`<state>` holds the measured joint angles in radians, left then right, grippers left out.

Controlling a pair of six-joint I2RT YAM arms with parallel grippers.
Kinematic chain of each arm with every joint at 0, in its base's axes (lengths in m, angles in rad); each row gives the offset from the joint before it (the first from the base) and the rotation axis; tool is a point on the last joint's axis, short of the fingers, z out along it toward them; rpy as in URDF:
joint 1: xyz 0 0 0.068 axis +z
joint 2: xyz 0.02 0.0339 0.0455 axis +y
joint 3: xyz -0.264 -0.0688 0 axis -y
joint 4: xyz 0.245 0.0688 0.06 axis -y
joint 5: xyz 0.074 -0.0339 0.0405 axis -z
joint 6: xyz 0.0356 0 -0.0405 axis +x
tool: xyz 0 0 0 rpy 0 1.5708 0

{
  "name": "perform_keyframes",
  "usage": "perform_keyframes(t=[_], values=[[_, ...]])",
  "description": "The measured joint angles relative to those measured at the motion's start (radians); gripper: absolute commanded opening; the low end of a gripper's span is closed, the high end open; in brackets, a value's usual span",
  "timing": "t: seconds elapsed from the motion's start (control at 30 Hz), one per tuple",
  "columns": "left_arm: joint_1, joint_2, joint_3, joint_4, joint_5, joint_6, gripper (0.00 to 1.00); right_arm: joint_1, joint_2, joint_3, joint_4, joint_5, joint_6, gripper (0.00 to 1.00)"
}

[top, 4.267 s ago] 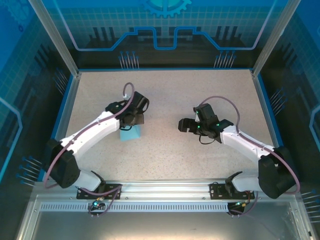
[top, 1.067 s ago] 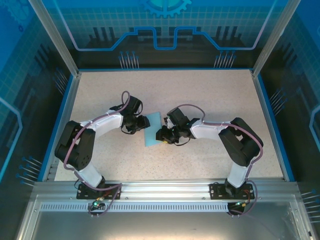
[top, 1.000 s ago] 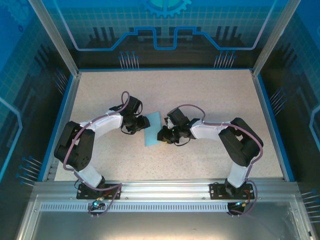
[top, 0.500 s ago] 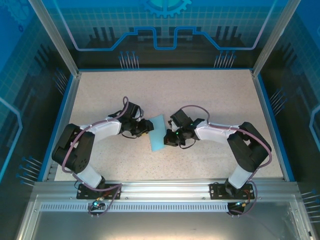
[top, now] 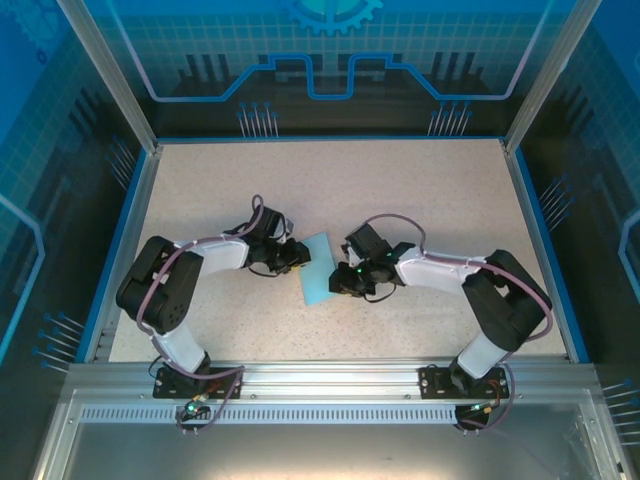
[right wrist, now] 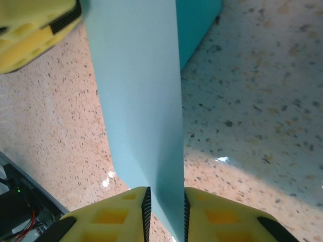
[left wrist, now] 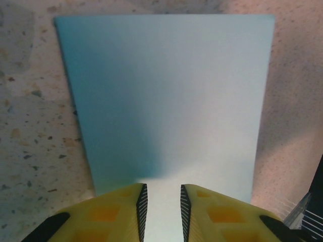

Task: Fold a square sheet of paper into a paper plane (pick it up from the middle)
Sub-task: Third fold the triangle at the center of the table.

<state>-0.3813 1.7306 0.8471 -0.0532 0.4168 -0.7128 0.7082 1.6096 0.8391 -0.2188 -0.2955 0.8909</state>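
The square sheet of paper [top: 318, 268] is light blue and lies folded over in the middle of the speckled table, between my two grippers. My left gripper [top: 298, 258] reaches it from the left. In the left wrist view the paper [left wrist: 166, 96] spreads flat ahead, and the left gripper [left wrist: 161, 189] has its jaws a narrow gap apart over the near edge. My right gripper [top: 337, 282] meets the sheet from the right. In the right wrist view a raised flap of the paper [right wrist: 136, 91] runs into the right gripper [right wrist: 165, 191], whose jaws stand slightly apart around it.
The speckled table [top: 400, 190] is bounded by a blue rim and transparent walls. An aluminium rail [top: 320, 375] carries the arm bases at the near edge. A yellow fingertip of the left gripper [right wrist: 35, 25] shows at the top left of the right wrist view.
Over the last second both grippers and the paper have shifted slightly right and toward the near edge, and the sheet has tilted. Several seconds ago the grippers were far apart.
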Motion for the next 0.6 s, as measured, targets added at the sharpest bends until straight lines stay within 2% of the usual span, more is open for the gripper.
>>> perform_keyframes(t=[0.13, 0.37, 0.6], values=[[0.000, 0.027, 0.000, -0.001, 0.000, 0.000, 0.24, 0.000, -0.036, -0.043, 0.037, 0.014, 0.041, 0.20], [0.000, 0.035, 0.000, 0.000, 0.000, 0.001, 0.23, 0.000, -0.043, -0.075, 0.092, 0.019, 0.102, 0.08], [0.000, 0.039, 0.000, -0.001, -0.002, 0.005, 0.19, 0.000, -0.031, -0.064, 0.123, 0.019, 0.116, 0.06]])
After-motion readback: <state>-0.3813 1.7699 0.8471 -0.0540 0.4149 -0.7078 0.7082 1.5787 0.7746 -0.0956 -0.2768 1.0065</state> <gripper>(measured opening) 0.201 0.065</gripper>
